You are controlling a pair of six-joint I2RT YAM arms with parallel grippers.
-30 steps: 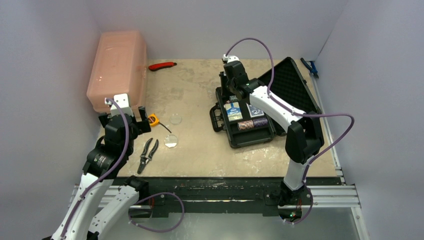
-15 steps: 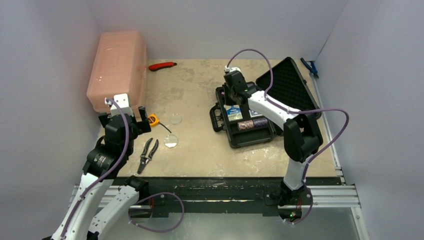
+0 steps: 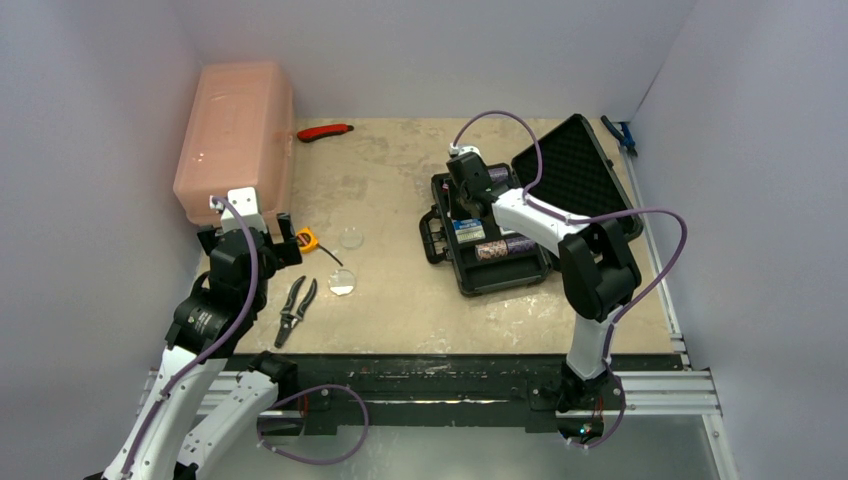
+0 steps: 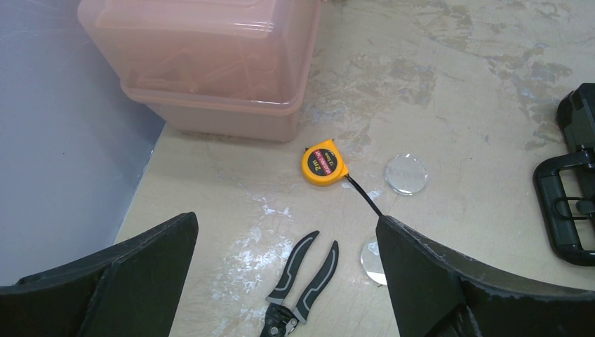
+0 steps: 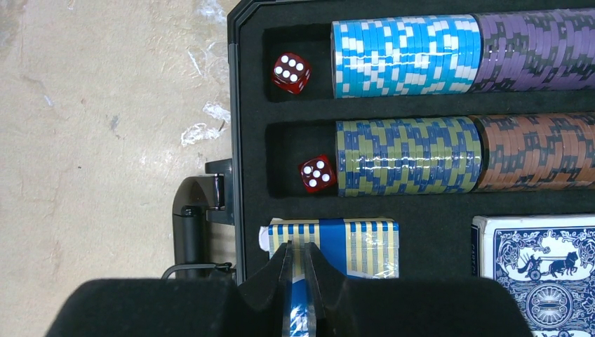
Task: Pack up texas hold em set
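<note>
Briefcase (image 3: 500,272) lies open at the three o'clock side of the tabletop (image 3: 400,180). Chip rows (image 5: 407,56), dice (image 5: 291,72) and card decks (image 5: 540,281) are seated in it. Right gripper (image 5: 300,270) is pressed together over the striped deck (image 5: 354,242). Left gripper (image 4: 286,223) is spread, holding nothing. Two discs (image 3: 351,238) lie out at the case's nine o'clock. They look light, thin and slick, so best taken by the rim. Tabletop flat and hard; walls stand close.
</note>
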